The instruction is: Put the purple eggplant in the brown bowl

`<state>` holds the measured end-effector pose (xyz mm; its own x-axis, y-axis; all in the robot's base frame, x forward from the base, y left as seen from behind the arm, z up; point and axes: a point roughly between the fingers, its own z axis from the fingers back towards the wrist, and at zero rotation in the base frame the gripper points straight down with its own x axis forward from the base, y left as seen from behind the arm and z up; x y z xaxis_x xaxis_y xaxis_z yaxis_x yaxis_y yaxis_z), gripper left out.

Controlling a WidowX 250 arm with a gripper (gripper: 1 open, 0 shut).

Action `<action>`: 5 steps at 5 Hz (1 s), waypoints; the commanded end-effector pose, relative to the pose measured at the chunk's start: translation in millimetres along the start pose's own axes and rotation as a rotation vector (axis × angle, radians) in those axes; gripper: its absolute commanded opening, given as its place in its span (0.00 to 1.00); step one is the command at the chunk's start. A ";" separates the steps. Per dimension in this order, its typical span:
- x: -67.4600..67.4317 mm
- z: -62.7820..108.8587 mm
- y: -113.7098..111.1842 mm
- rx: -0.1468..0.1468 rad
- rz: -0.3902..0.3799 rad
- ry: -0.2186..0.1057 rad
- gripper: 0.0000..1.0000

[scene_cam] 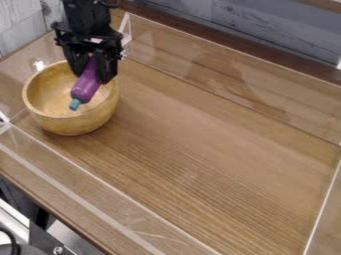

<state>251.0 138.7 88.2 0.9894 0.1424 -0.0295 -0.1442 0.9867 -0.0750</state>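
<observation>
I've got the claw (88,68) clamped on the purple eggplant (84,86), pinching its upper end so the body hangs down at a slant, teal stem tip lowest and pointing toward the bowl floor; claw points straight down, which makes sense for a drop-in from above. Eggplant sits over the interior of the brown bowl (54,120), inside the rim line, toward the far right part of the bowl; can't tell if the tip touches the wood or hangs just clear. My read: placing step, nearly done, only the release is left. Bowl is much wider than the eggplant so there's slack on the near and left side, less toward the far rim next to the claw, so I'd watch the fingers against that edge when opening. Bowl stands near the left edge of the tabletop (213,139), with a raised clear wall just beside it on that side, so little room to exit leftward. To the right and toward the camera the wood is open, and straight up is clear, best way out
</observation>
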 end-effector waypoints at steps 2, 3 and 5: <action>6.8 16.0 6.5 0.021 0.006 -0.051 0.00; 7.5 17.1 7.2 0.020 0.008 -0.052 0.00; 8.7 19.0 8.9 0.016 0.012 -0.053 0.00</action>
<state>251.7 142.4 91.3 0.9883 0.1491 -0.0314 -0.1512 0.9852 -0.0813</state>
